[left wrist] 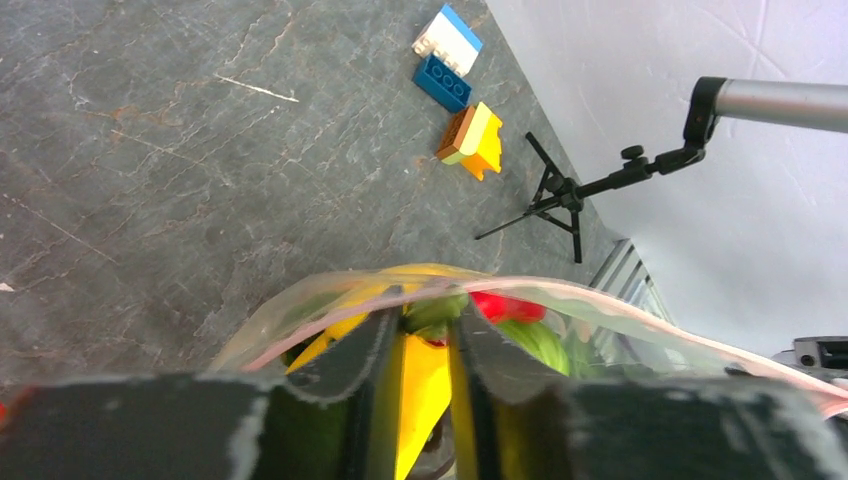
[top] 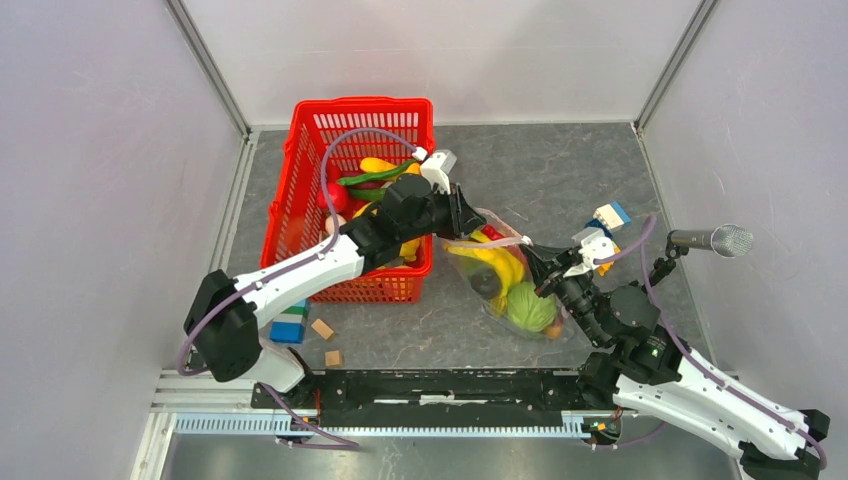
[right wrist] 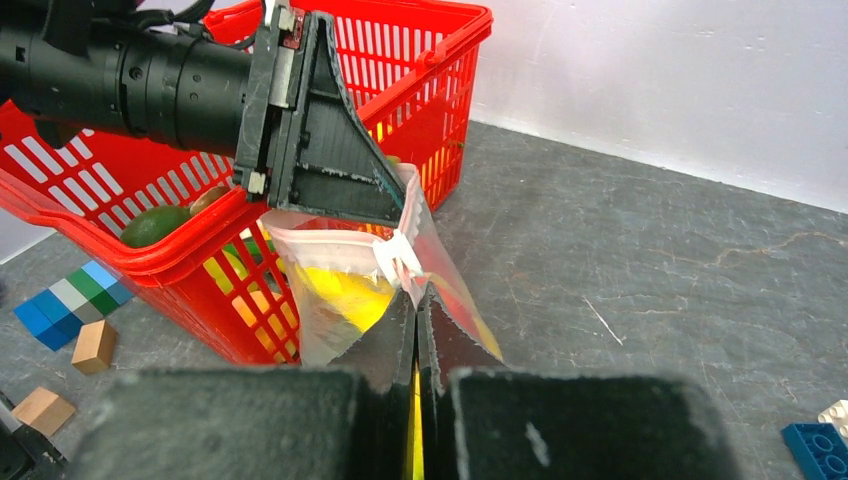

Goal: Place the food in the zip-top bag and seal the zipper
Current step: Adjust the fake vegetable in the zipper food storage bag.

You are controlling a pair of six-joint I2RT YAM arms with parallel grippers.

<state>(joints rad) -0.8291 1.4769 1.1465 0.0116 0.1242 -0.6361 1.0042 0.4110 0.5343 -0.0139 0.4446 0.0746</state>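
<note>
While the right claw pinches the zip-top bag, the left claw stands slightly parted at its zipper.

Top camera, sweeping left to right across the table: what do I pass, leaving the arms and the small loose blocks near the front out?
red basket → zip-top bag → blue and white blocks → microphone

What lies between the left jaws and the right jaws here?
Only the zip-top bag: its zipper edge and white slider span the gap, with yellow food inside. The right wrist view shows it best.
</note>
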